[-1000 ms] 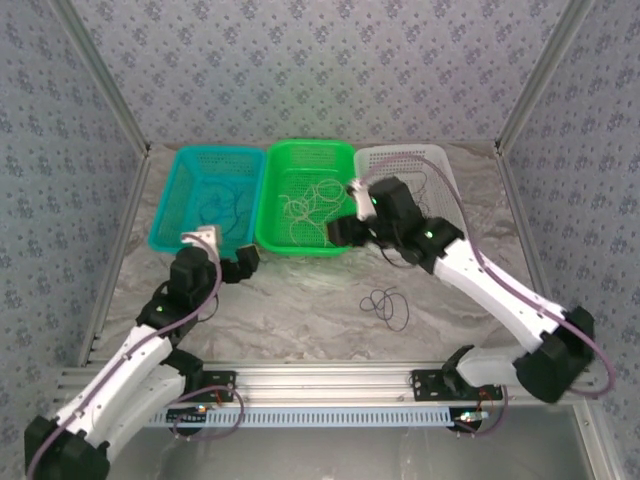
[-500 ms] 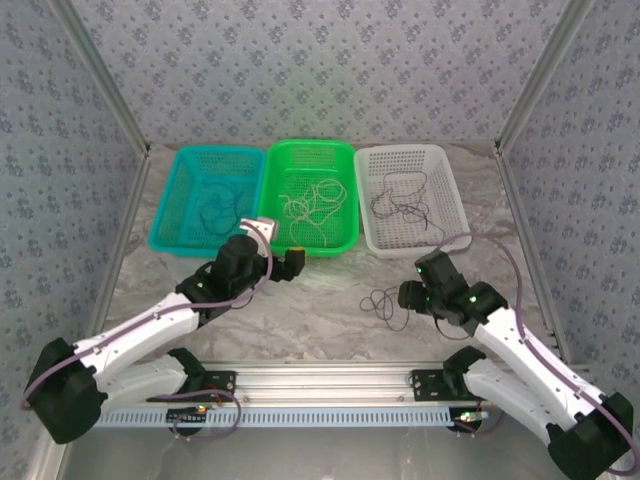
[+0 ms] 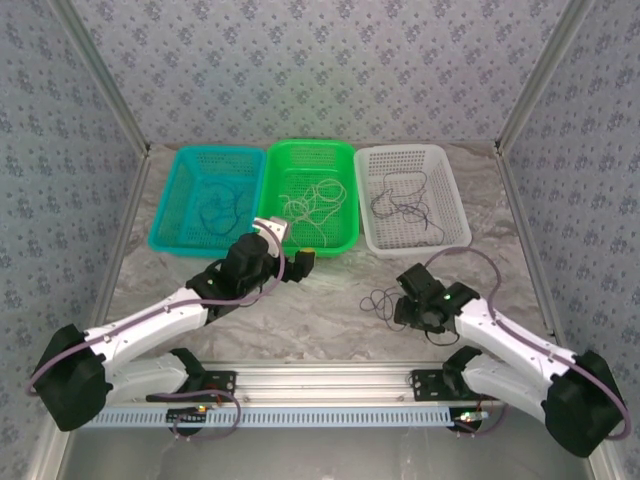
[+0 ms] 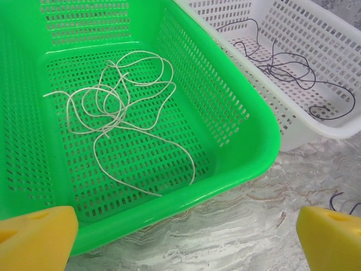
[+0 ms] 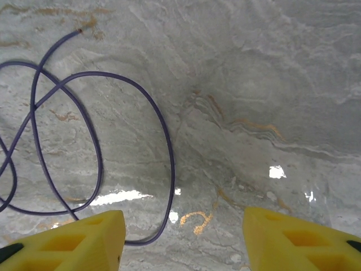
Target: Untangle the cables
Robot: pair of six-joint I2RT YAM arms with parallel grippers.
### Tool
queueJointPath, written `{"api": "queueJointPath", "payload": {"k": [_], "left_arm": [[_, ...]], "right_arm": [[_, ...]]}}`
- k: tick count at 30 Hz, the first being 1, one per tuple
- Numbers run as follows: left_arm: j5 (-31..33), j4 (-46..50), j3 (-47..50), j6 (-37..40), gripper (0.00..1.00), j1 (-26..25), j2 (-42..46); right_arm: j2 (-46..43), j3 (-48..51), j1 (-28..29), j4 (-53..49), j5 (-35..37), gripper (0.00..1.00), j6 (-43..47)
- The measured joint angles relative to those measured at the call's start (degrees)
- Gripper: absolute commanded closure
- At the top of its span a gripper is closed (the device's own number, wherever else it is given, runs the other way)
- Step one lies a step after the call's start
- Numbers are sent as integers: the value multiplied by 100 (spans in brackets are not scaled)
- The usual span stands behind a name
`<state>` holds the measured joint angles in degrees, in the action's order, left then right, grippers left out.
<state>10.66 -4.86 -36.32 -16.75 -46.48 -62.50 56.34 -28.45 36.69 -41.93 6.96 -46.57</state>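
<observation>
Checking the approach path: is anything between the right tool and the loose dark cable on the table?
Nothing visible. The open right tool is over bare table, and the dark cable lies uncovered right in front of it.

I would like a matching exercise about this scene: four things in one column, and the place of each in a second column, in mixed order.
Things:
1. whitish cable
2. blue cable
3. left gripper
4. right gripper

Places:
A. over the purple cable on the table
B. in the teal basket
C. just before the green basket's near edge
D. inside the green basket

Pairs: 1-D, 2-B, 3-C, 4-A
</observation>
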Motion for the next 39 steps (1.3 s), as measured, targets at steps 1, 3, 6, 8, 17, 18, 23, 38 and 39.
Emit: {"api": "queueJointPath", "payload": {"k": [1,3,6,8,17,18,23,38,39], "left_arm": [[46,33,4,24,1,-4,33],[177,98,22,76,1,-4,186],[376,153,96,146,1,-4,538],[470,166,177,181,1,-4,763],[573,221,317,236,1,-4,894],[570,221,317,238,1,-4,881],[570,232,315,236,1,-2,872],[568,354,315,232,1,-2,872],[568,354,315,225,1,-2,870]], "right_arm": [[120,-13,46,50,24,39,-15],[407,-59,131,162,55,38,-24],[706,-127,173,275,90,38,-24],[839,-186,173,313,129,38,-22],[1292,-210,173,560,271,53,-26],[1327,-197,173,595,291,59,-28],[1349,-195,225,619,446,76,-42],[1043,-94,374,704,590,100,-39],[935,-94,404,710,592,100,-39]]}}
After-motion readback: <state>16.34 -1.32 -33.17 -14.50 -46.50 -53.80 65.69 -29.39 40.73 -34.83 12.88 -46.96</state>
